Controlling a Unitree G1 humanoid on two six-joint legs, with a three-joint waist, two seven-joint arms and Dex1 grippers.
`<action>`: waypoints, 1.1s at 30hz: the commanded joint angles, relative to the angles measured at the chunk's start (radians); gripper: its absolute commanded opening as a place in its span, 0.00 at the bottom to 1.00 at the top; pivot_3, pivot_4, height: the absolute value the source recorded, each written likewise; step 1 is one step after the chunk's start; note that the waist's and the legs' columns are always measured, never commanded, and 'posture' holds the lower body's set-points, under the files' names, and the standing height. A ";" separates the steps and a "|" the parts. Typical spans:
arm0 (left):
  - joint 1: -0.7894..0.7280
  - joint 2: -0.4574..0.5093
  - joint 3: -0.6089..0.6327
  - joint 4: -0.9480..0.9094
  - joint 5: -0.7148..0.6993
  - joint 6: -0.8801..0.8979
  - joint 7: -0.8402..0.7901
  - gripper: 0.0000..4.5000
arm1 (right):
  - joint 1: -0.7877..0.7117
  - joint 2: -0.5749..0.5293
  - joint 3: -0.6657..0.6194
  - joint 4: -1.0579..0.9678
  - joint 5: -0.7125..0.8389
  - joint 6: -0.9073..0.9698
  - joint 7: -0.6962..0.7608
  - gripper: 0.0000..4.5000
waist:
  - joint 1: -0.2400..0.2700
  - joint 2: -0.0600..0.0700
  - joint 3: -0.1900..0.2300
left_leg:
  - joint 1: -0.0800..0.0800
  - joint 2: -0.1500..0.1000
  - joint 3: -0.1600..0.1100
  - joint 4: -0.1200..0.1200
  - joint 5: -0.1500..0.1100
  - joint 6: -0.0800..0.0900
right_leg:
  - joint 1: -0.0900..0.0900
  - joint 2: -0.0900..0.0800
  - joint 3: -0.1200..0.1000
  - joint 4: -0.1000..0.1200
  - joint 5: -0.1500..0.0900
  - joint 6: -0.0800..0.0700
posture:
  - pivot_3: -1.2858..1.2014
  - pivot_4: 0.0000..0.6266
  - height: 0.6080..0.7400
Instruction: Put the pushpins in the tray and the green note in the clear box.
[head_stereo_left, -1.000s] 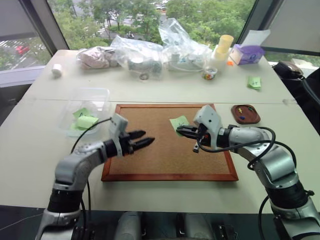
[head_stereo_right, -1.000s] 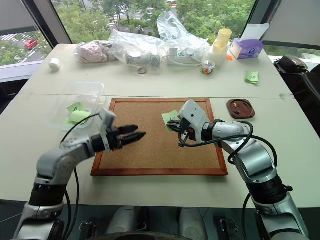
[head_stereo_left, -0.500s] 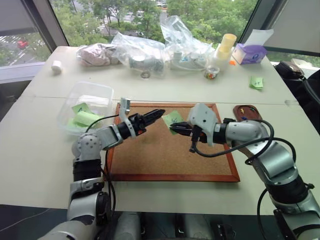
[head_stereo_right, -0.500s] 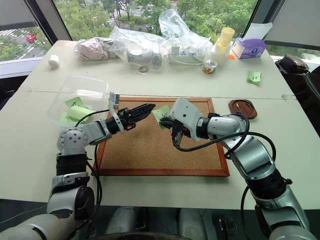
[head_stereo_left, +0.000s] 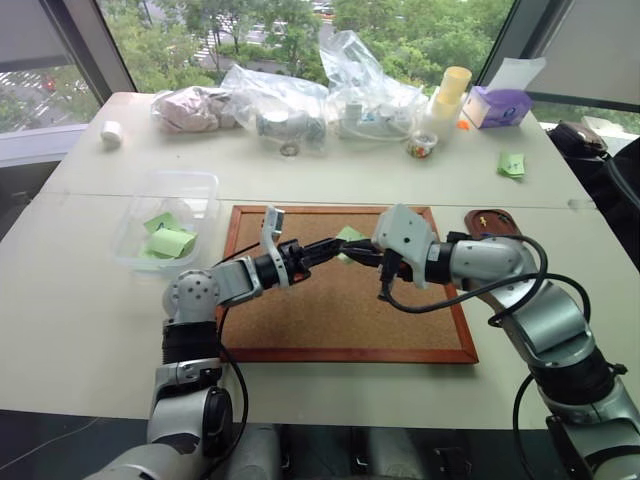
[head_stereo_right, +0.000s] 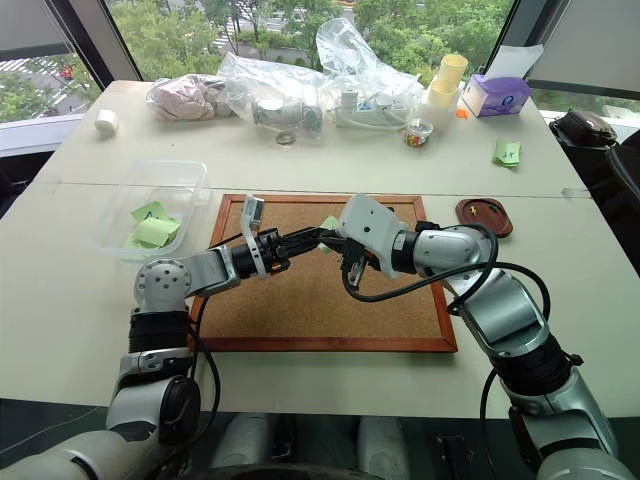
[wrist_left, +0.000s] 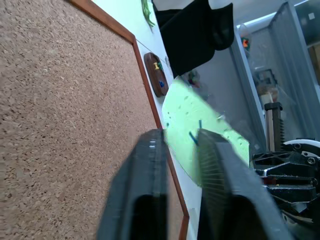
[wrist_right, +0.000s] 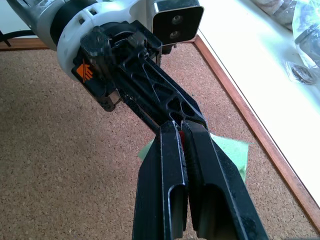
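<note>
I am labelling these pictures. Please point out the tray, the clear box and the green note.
tray (head_stereo_left: 497, 224): left eye view, its near rim.
clear box (head_stereo_left: 131, 229): left eye view, its left wall.
green note (wrist_left: 210, 131): left wrist view, its scribbled face.

A wood-framed cork board (head_stereo_left: 300, 320) lies mid-frame on the pale table (head_stereo_left: 80, 310). Along the upper edge sit clear bags (head_stereo_left: 300, 100) — crumpled, with small items inside — then a yellow cup stack (head_stereo_left: 450, 88) and a purple tissue box (head_stereo_left: 495, 105) at upper right. A white roll (head_stereo_left: 112, 134) rests at upper left.
</note>
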 joint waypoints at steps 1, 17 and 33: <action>0.005 -0.002 -0.009 -0.052 -0.011 -0.027 -0.003 0.02 | -0.020 -0.004 -0.018 -0.018 -0.005 -0.032 0.002 0.00 | 0.000 0.000 0.000 | 0.000 0.000 0.000 0.000 0.000 0.000 | 0.000 0.000 0.000 0.000 0.000 0.000 | 0.52 0.24 1.00; 0.083 0.093 -0.188 -0.153 0.237 -0.380 -0.115 0.02 | -0.016 0.112 -0.389 0.132 0.022 0.189 -0.354 0.00 | 0.000 0.000 0.000 | 0.000 0.000 0.001 0.000 0.000 0.000 | 0.000 0.000 0.000 0.000 0.000 0.000 | 0.52 0.24 1.00; 0.127 0.166 -0.287 -0.252 0.397 -0.630 -0.203 0.02 | -0.111 0.327 -0.797 0.466 0.073 0.205 -0.817 0.00 | -0.005 0.004 -0.001 | -0.001 0.000 0.004 0.000 0.000 0.000 | -0.002 0.001 0.000 0.001 0.000 0.000 | 0.52 0.24 1.00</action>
